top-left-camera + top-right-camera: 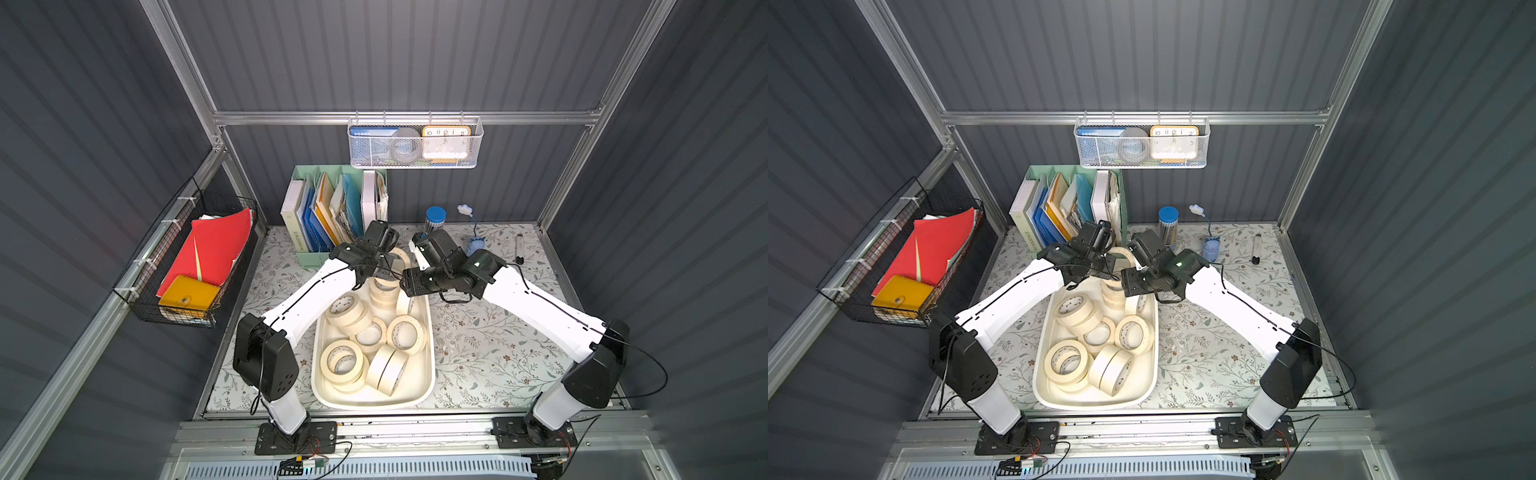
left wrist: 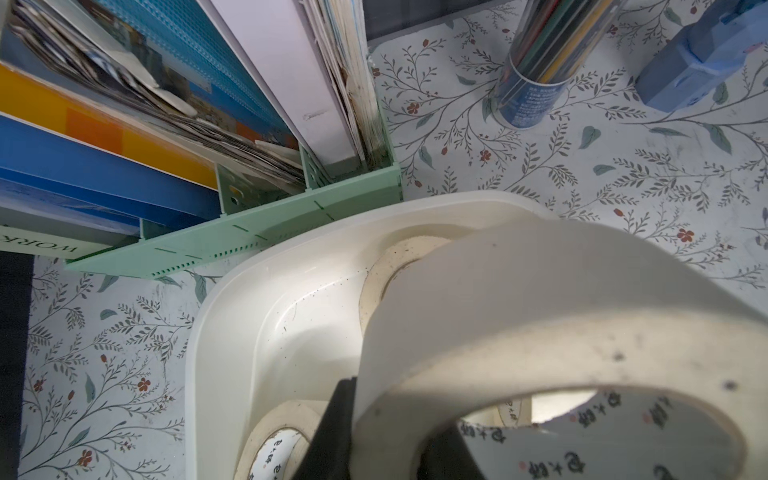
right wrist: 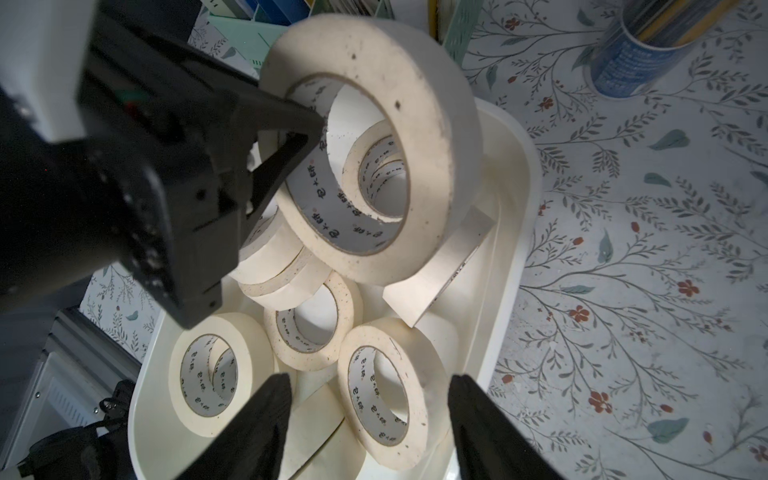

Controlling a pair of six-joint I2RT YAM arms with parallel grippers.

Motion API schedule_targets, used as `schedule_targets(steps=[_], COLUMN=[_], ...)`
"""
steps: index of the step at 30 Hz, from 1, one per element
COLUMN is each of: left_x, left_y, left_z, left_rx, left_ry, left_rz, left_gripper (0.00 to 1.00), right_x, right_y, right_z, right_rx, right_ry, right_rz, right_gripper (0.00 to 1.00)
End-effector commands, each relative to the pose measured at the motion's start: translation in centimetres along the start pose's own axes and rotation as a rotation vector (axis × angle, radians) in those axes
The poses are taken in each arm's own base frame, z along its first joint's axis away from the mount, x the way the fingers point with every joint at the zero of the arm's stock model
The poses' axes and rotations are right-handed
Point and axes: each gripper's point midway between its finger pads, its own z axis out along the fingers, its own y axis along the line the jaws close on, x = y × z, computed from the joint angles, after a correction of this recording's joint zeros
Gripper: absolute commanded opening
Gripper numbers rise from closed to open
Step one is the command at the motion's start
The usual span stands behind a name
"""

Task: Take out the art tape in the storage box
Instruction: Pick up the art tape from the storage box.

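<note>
Cream-white storage box [image 1: 374, 405]: one, set lengthwise on the floral table cover [image 1: 498, 340] between the two arm bases, judged so that either arm could reach in.
Beige art tape [image 1: 405, 334] in the box: at least eleven rolls counted, lying flat, stacked or leaning on one another. The arms hid the far end, so the total stayed uncertain.
Right gripper [image 3: 370, 379]: one, fingers spread and empty, poised above the rolls on the box's right side. It was judged to be closing in on the left gripper's roll to take it over.
Left gripper [image 3: 309, 129]: one, pinching the wall of a single roll, one finger through the core and one outside. The thin ring wall was judged the part best suited to clamping.
Lifted roll [image 3: 428, 124]: one, hanging on edge above the box's far end, apparently clear of the rolls beneath and not yet over the table. The task was judged barely begun.
Mint-green file holder [image 1: 309, 259]: one, just beyond the box's far rim, packed with books and folders.
Pencil tube [image 1: 435, 218]: one, blue-lidded, upright near the back wall.
Pen [image 1: 519, 249]: one, lying on the far right of the table.
White mesh basket [image 1: 473, 158]: one, hung on the back rail, holding one clock [image 1: 446, 141] and one greyish roll [image 1: 405, 143].
Black wire basket [image 1: 178, 316]: one, on the left wall, holding red folders.
</note>
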Motion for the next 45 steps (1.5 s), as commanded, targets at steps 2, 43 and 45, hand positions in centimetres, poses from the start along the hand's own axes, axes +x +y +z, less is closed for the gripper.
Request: schedule_targets(steps=[2, 43, 45], left_x=[-1.3, -2.9, -4.3], left_y=[-1.3, -2.8, -2.8], left_z=[-2.1, -7.5, -10.1], left_rx=[0.060, 0.197, 0.251], left_ry=[-0.039, -0.185, -0.293], left_rz=[-0.022, -0.056, -0.071], left_gripper=[0.17, 1.00, 1.00], right_x=[-1.3, -2.5, -2.5], right_y=[-1.1, -5.0, -6.0], right_z=[0.8, 3.1, 2.8], right_rx=[0.076, 0.203, 0.218], right_ry=[-0.049, -0.094, -0.080], right_rz=[0.012, 0.076, 0.086], right_gripper=[0.65, 0.00, 0.00])
